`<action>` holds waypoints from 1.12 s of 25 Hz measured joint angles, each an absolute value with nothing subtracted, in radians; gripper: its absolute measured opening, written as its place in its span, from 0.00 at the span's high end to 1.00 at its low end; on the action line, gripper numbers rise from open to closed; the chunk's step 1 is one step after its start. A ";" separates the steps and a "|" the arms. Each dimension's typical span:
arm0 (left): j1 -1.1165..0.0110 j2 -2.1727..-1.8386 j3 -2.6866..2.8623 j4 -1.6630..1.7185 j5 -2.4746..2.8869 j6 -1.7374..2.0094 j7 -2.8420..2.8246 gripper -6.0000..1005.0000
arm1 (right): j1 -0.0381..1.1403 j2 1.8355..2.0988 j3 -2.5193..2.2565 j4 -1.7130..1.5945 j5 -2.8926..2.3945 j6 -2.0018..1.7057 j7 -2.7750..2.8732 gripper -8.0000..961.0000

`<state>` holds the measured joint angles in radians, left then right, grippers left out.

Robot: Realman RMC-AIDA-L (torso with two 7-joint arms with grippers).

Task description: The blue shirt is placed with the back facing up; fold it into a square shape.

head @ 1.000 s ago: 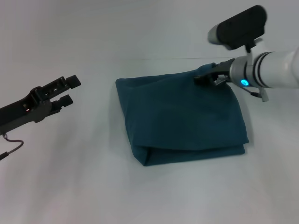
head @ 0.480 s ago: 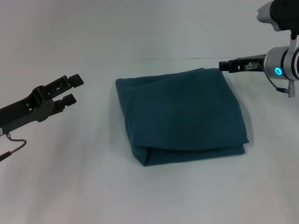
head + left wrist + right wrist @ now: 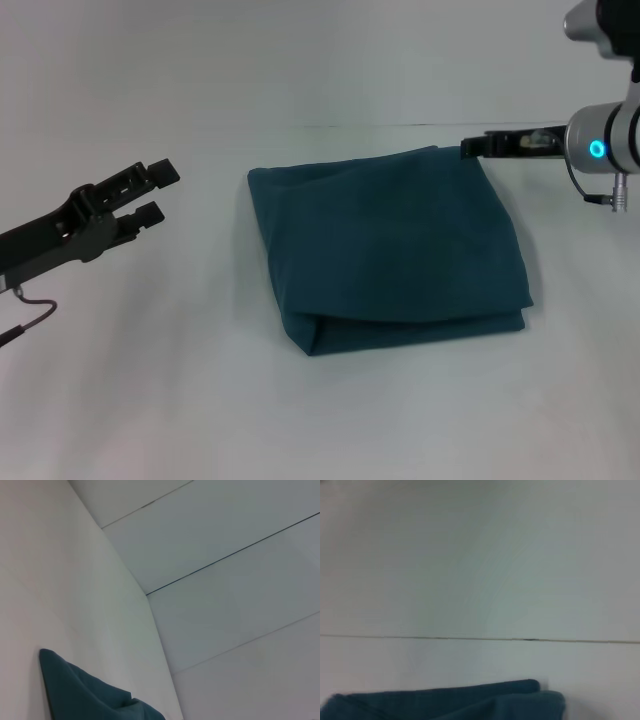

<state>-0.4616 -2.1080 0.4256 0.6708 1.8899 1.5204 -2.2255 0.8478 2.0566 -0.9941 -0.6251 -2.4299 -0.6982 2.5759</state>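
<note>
Your dark teal-blue soft fabric shirt (image 3: 388, 245) lies mid-table, already a rough square; limp, light, so pinch doubled edges/corners. Left gripper (image 3: 153, 191) at 9 o'clock, jaws apart, empty. Right gripper (image 3: 470, 148) at 2 o'clock beside shirt corner; can't tell its opening.

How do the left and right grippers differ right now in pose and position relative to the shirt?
The left gripper sits well off the blue shirt's left side, with bare table between them; the right gripper has its tip right at the shirt's far right corner. The left gripper's fingers are visibly spread; the right gripper shows only a thin edge-on profile. The left points up and right, the right lies level pointing left. Neither holds any fabric.
</note>
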 joint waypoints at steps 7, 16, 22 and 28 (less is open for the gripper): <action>-0.459 -2.101 0.410 0.677 1.888 1.520 -2.240 0.05 | 0.816 1.989 -0.852 -0.726 -2.245 -1.002 2.570 0.39; -0.463 -2.092 0.414 0.679 1.943 1.509 -2.302 0.05 | 0.824 1.862 -0.786 -0.724 -2.203 -1.243 2.675 0.39; -0.471 -2.102 0.458 0.635 1.957 1.521 -2.346 0.05 | 0.809 1.840 -0.690 -0.729 -2.205 -1.345 2.681 0.39; -0.525 -2.140 0.535 0.594 1.949 1.573 -2.374 0.05 | 0.786 1.833 -0.676 -0.736 -2.205 -1.380 2.682 0.39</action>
